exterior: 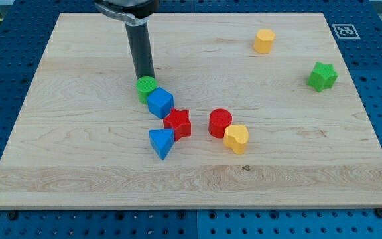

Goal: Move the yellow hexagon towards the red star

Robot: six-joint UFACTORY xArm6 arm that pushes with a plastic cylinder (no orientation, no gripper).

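Note:
The yellow hexagon point(264, 41) stands near the view's top right of the wooden board point(78, 166). The red star point(178, 123) lies near the board's middle, touching a blue cube point(160, 103) above it and a blue triangle point(161, 143) below it. My tip point(144, 78) rests at the upper edge of a green cylinder point(146, 87), which touches the blue cube. The tip is far to the left of the yellow hexagon and above and left of the red star.
A red cylinder point(220, 123) and a yellow heart point(236, 139) sit touching just right of the red star. A green star point(322, 76) lies at the right side. A fiducial marker point(344, 30) is at the top right corner.

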